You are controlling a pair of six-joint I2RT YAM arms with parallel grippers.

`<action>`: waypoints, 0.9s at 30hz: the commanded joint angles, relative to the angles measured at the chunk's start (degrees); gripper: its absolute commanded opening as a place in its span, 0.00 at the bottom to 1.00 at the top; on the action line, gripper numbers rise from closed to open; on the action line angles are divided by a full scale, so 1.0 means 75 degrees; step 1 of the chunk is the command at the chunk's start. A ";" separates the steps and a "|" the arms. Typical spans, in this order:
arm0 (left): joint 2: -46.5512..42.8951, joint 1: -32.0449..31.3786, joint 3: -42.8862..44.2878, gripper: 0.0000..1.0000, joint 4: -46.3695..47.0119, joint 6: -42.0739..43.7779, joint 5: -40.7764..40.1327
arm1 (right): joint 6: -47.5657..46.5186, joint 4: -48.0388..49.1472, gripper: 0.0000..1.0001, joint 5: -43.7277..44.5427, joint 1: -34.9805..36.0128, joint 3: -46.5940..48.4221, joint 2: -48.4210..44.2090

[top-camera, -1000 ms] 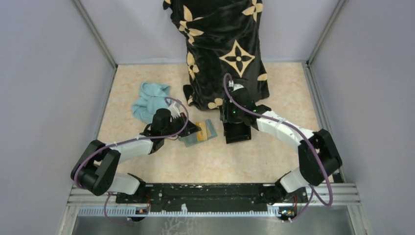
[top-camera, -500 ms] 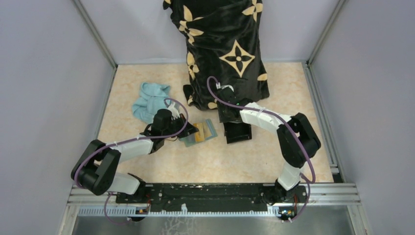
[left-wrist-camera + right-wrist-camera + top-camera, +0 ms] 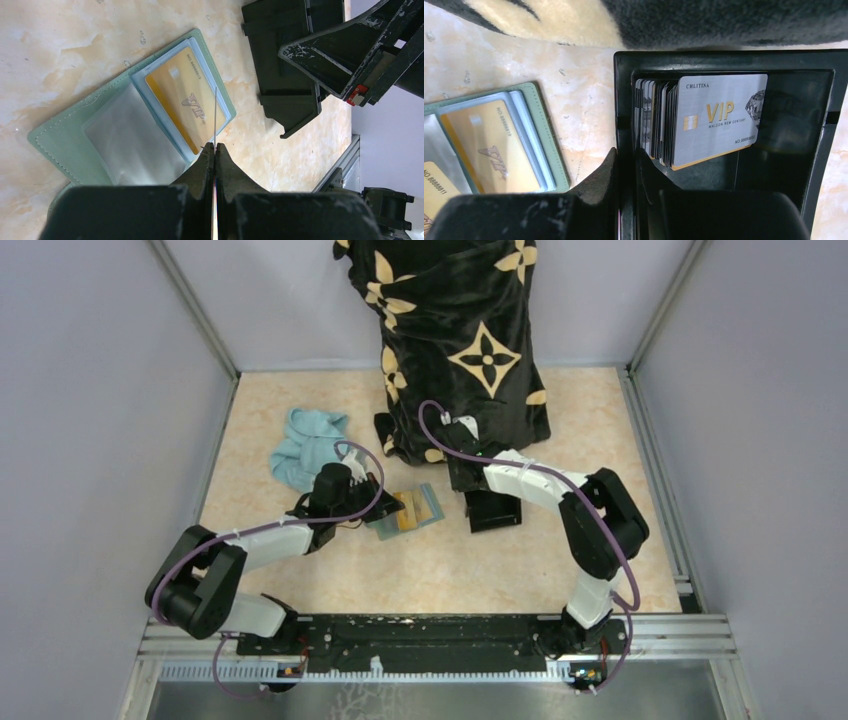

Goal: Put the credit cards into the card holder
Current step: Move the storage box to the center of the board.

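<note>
Top view: we see a beige marbled table [image 3: 420, 580] inside grey walls. A black flower-print cloth [image 3: 460, 330] drapes over the far edge, and a light blue cloth [image 3: 305, 445] sits toward the far left corner. The card holder [image 3: 430, 503] lies open mid-table, with the black box [image 3: 497, 515] just beside it on its right. A black mounting rail runs along the near edge.

Left wrist: the left gripper [image 3: 214, 147] is clenched on a thin card [image 3: 215, 115], edge-on over the holder's gold card [image 3: 185, 107], which is marked "VIP".

Right wrist: the right gripper [image 3: 626, 155] pinches the box's left wall. A card stack [image 3: 651, 120] stands inside; the front silver card [image 3: 719, 135] reads "CHLITINA", "VIP", "MAISON NEW CENTURY".
</note>
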 commanded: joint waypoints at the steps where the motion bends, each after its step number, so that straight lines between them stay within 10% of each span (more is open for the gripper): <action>1: -0.0214 0.0041 -0.0023 0.00 -0.0030 0.0150 -0.0114 | 0.0180 -0.0379 0.00 0.0587 0.0012 -0.0140 -0.0433; 27: -0.0302 0.0035 0.0033 0.00 0.0018 0.0119 -0.0285 | -0.2389 0.0835 0.00 -0.0383 -0.0781 -0.1732 -0.1887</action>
